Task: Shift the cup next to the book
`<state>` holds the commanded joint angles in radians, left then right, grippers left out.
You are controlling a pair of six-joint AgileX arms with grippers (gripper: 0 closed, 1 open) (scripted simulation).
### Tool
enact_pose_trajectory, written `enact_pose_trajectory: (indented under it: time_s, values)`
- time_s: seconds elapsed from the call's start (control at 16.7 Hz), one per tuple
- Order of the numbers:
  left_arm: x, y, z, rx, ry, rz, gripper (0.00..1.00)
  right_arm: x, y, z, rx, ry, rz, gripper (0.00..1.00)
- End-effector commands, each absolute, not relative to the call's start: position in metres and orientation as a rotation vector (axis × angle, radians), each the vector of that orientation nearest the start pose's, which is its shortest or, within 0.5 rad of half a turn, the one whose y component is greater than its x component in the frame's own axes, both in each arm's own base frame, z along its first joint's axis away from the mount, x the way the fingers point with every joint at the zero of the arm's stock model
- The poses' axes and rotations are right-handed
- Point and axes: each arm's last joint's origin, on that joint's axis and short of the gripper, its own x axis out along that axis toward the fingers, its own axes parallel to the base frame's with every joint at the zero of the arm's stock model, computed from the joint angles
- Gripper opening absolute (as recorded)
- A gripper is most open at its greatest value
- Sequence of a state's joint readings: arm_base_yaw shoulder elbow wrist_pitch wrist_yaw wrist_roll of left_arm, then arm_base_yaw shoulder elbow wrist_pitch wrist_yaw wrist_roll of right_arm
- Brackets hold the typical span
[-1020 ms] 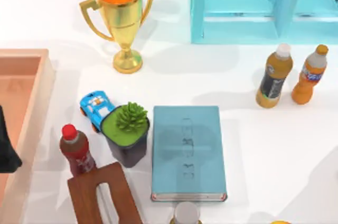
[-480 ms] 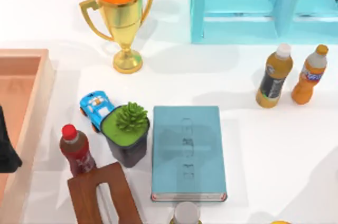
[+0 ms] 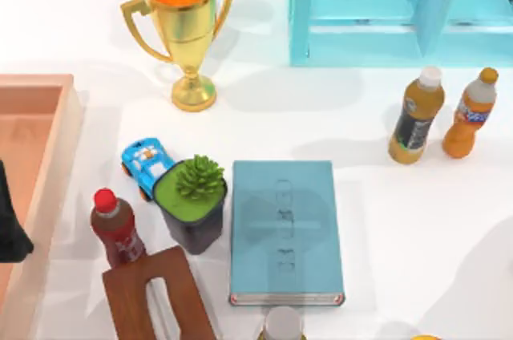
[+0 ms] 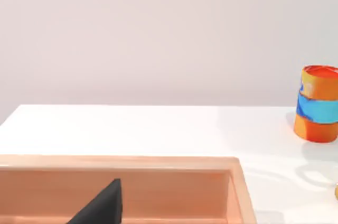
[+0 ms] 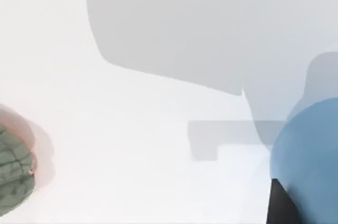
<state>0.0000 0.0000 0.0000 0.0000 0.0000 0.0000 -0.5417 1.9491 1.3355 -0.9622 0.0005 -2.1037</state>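
The book lies flat near the table's front middle, with a light teal cover and white page edges toward the front. In the right wrist view the blue cup bulges in close at the frame's edge. A dark part of my right gripper shows right against it, and white table lies beyond. Whether the cup is held I cannot tell. My left gripper hangs over the wooden tray at the table's left edge, and its dark tip shows above the tray's inside.
Left of the book stand a potted plant, a blue toy car, a red-capped bottle and a brown slotted box. A gold trophy and teal shelf stand behind. Two orange bottles stand right. A bottle cap pokes in just in front of the book.
The soft shadow at the table's front right has shifted a little. The objects and my left arm have not moved.
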Motion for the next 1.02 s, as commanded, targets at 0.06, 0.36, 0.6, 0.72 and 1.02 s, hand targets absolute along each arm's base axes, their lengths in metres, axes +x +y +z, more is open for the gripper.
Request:
enact_pose_trajectory:
  time_s: [0.06, 0.36, 0.6, 0.72, 1.02]
  values:
    - [0.106, -0.001, 0.160, 0.000, 0.000, 0.000, 1.00, 0.307, -0.182, 0.161, -1.197, 1.214, 1.217, 0.00]
    - [0.106, -0.001, 0.160, 0.000, 0.000, 0.000, 1.00, 0.307, -0.182, 0.187, -1.204, 1.212, 1.201, 0.00]
    - [0.106, -0.001, 0.160, 0.000, 0.000, 0.000, 1.00, 0.308, -0.180, 0.185, -1.198, 1.216, 1.201, 0.00]
    - [0.106, -0.001, 0.160, 0.000, 0.000, 0.000, 1.00, 0.313, -0.174, 0.187, -1.185, 1.226, 1.179, 0.00]
    - [0.106, -0.001, 0.160, 0.000, 0.000, 0.000, 1.00, 0.339, -0.131, 0.197, -1.079, 1.295, 1.056, 0.00]
